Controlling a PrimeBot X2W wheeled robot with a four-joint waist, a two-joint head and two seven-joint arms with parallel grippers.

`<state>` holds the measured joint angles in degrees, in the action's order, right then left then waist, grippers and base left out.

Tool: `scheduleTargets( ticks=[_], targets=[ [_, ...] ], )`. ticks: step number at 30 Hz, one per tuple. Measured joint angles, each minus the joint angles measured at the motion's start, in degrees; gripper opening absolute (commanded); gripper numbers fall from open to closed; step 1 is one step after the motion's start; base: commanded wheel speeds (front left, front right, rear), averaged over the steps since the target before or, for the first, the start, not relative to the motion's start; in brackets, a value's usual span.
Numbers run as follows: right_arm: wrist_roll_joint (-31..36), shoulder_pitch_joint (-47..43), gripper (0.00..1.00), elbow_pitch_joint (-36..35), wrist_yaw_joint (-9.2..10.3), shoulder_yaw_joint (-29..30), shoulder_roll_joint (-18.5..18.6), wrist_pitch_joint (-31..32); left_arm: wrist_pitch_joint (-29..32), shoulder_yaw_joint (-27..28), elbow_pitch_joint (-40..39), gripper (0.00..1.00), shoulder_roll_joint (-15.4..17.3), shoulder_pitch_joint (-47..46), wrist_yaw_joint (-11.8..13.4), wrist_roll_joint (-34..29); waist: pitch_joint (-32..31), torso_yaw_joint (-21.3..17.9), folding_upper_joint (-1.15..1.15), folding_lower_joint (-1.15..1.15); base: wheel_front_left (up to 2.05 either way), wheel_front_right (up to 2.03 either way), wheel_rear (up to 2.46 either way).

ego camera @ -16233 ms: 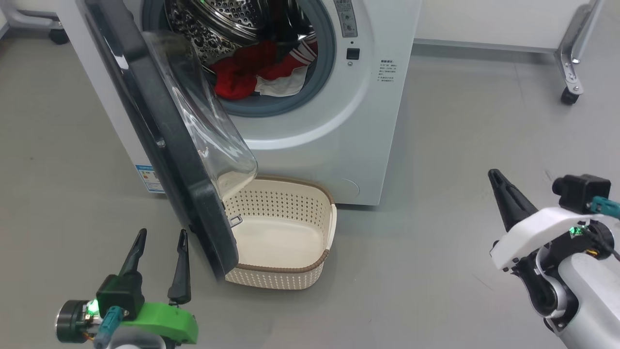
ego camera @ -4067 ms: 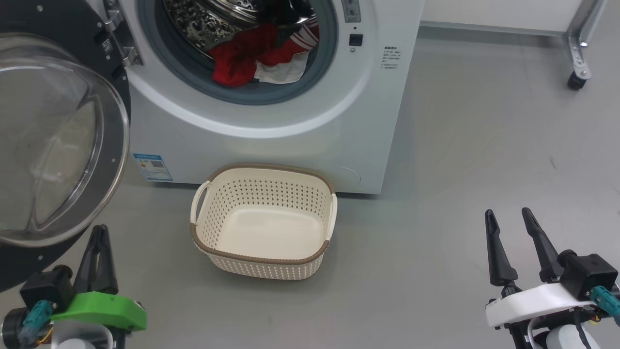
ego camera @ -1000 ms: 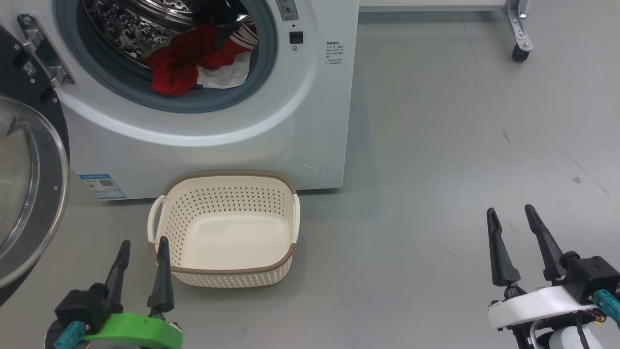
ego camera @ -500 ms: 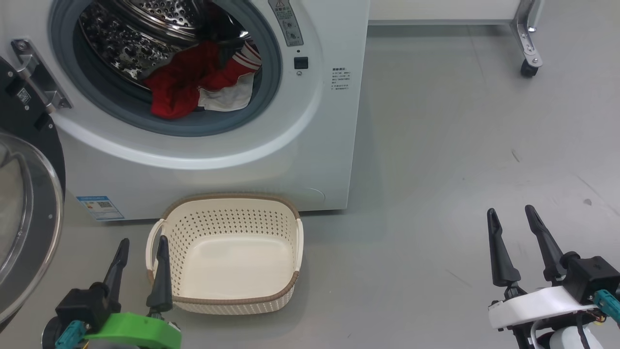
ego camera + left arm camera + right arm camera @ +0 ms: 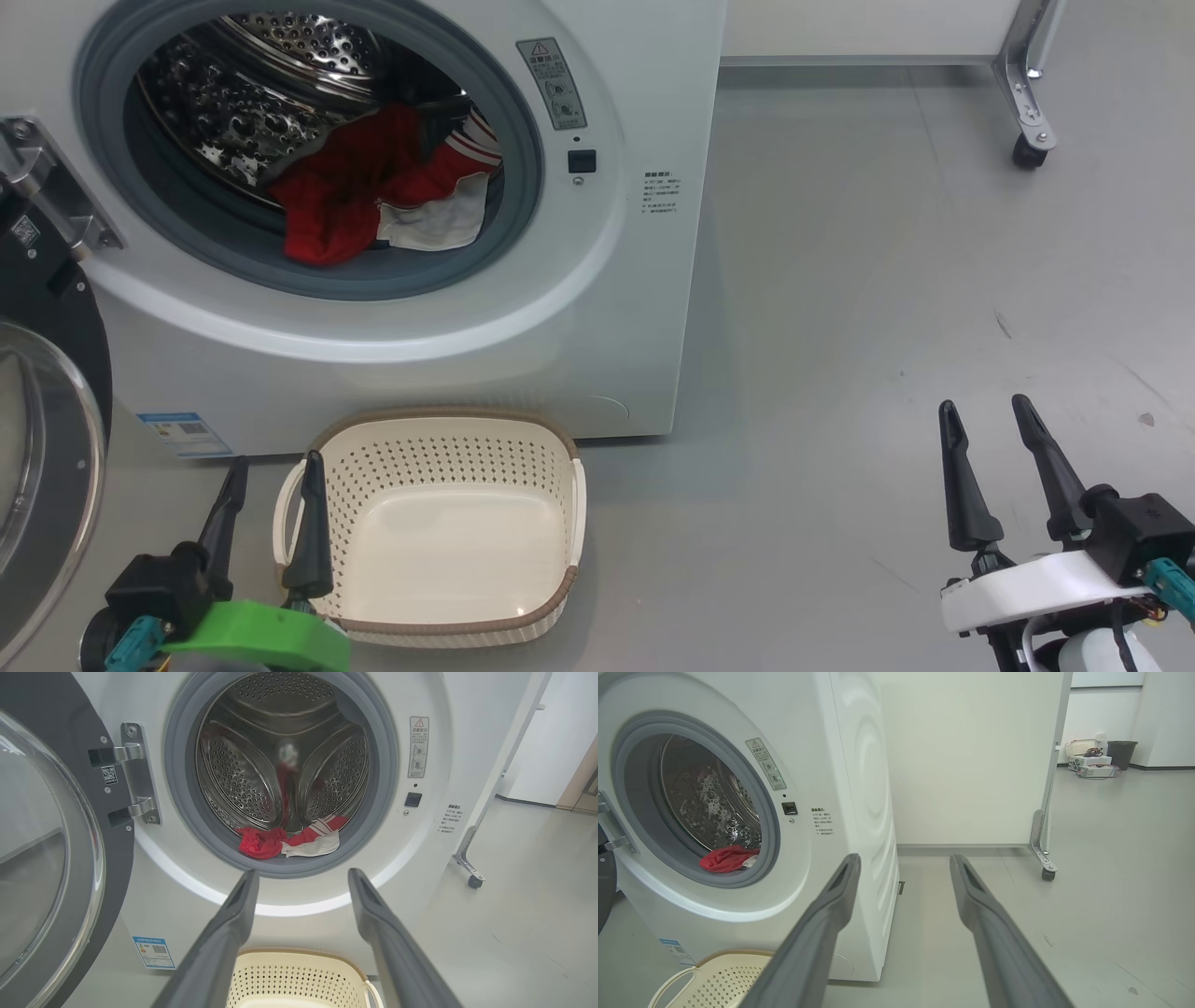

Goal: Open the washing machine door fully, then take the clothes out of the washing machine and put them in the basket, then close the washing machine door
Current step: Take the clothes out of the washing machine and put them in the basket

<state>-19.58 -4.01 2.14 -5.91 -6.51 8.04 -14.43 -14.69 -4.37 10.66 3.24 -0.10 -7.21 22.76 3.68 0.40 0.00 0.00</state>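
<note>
Two grippers: our left gripper (image 5: pixel 274 460) and our right gripper (image 5: pixel 982 403) both have their fingers spread wide, and we hold nothing in either.
Left gripper's place: low at our near left, just beside the basket's left handle.
Right gripper's place: near right, over the grey floor (image 5: pixel 840 373), well apart from the machine.
Basket (image 5: pixel 439 415): on the floor, right in front of the washing machine (image 5: pixel 597 308).
Washing machine door (image 5: pixel 56 317): swung wide to our left, its glass bowl facing us.
Clothes (image 5: pixel 355 191): we see red fabric with a white panel low in the drum (image 5: pixel 243 93), at its front.
Castor leg (image 5: pixel 1027 149): far right.
</note>
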Motion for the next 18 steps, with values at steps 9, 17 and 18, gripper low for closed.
scheduleTargets(
  ticks=[9, 17, 18],
  targets=[
    [0.0, 0.0, 1.00, 0.0, -0.01, 0.1, -0.1, 0.0, 0.0, 0.0, -0.1, 1.00, 0.0, 0.0, -0.1, 0.0, 0.1, 0.0, 0.00, 0.00, 0.27, -0.27, 0.00],
    [0.1, 0.0, 1.00, 0.0, -0.01, 0.1, -0.3, 0.0, 0.0, 0.0, -0.2, 1.00, -0.1, 0.0, -0.1, -0.1, 0.3, -0.1, 0.00, 0.00, 0.01, -0.01, 0.00],
    [0.1, 0.0, 1.00, 0.0, -0.02, 0.1, -0.3, 0.0, 0.0, 0.0, -0.2, 1.00, -0.1, 0.0, -0.1, -0.1, 0.3, -0.1, 0.00, 0.00, 0.00, 0.00, 0.00]
  ],
)
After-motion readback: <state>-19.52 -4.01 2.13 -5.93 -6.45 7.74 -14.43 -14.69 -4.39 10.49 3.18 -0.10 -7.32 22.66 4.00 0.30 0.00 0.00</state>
